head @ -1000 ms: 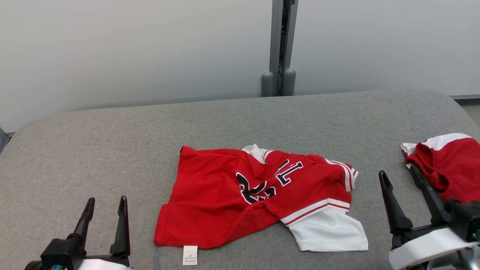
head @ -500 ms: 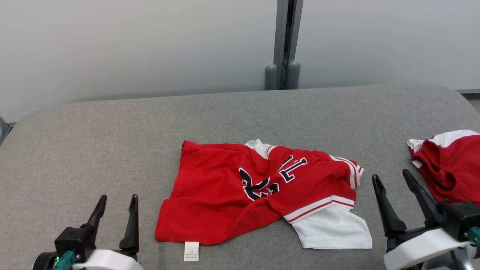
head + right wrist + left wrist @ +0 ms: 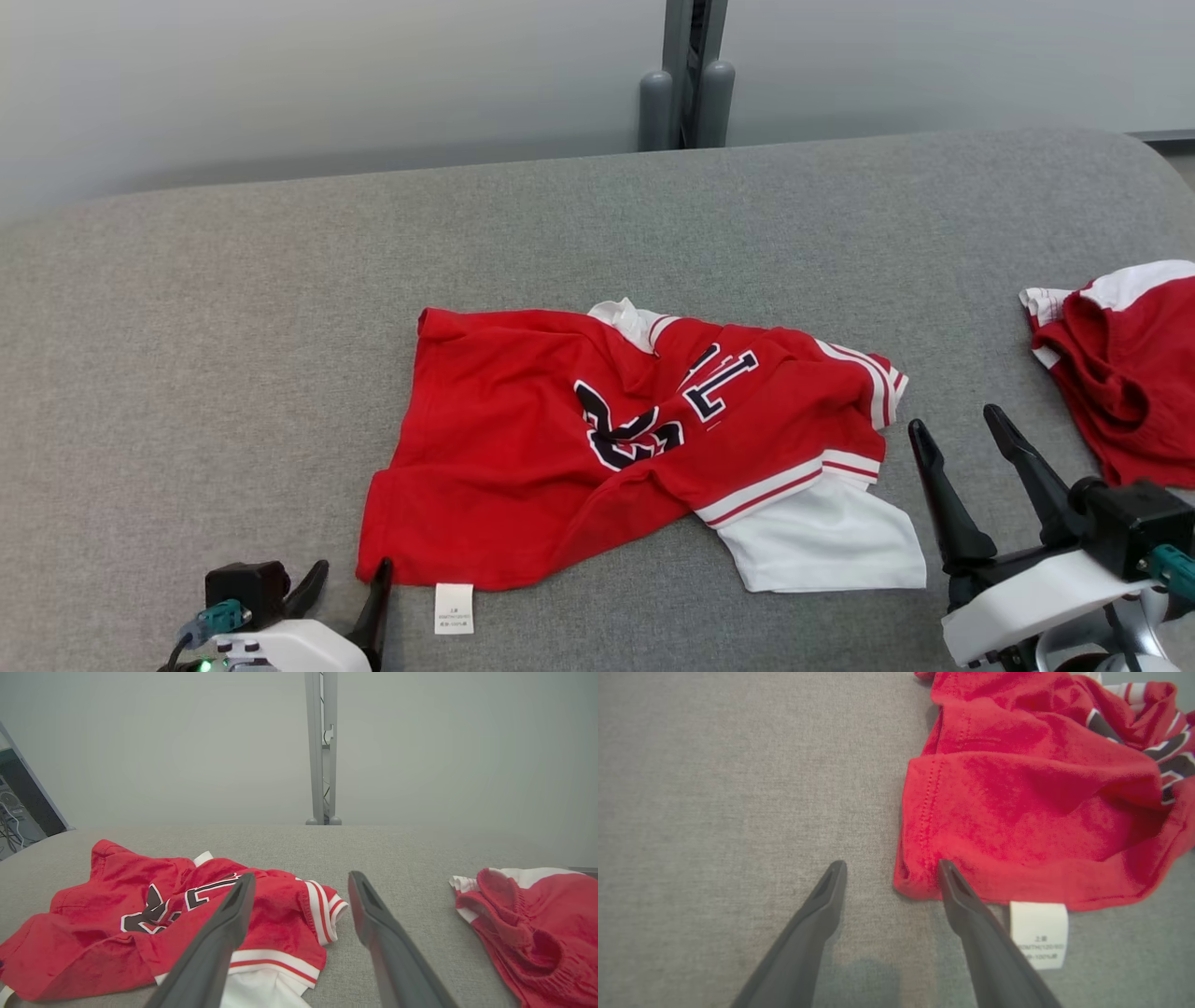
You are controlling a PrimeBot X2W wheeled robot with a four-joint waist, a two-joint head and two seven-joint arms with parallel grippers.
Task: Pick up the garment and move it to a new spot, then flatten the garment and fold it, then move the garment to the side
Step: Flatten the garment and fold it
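Corner of hem is what the coming move depends on: the near-left corner of the crumpled red jersey shirt with white striped trim and dark letters point(image 3: 523, 448) lies between the two dark fingers of the left claw point(image 3: 351, 567), closer to the finger on the shirt's side, whose tip covers the stitched edge. I cannot tell if it touches. This claw is released, with fingers spread and pointing to the far side. I judge that it needs only to go down a little and pinch.

Just right of it, a small white care label point(image 3: 455, 609) sticks out from the hem. The right claw point(image 3: 955, 417), also released and empty, stands beside the shirt's plain white sleeve but apart from it.

The shirt lies in the middle of the grey felt-like table point(image 3: 233, 327), with its long axis from left to right. The cloth is soft, matt and much creased, so it will probably sag when lifted. Farther right, a second red and white bunched garment point(image 3: 1130, 373) lies well apart. Behind, a grey metal post point(image 3: 686, 75) stands before a pale wall.
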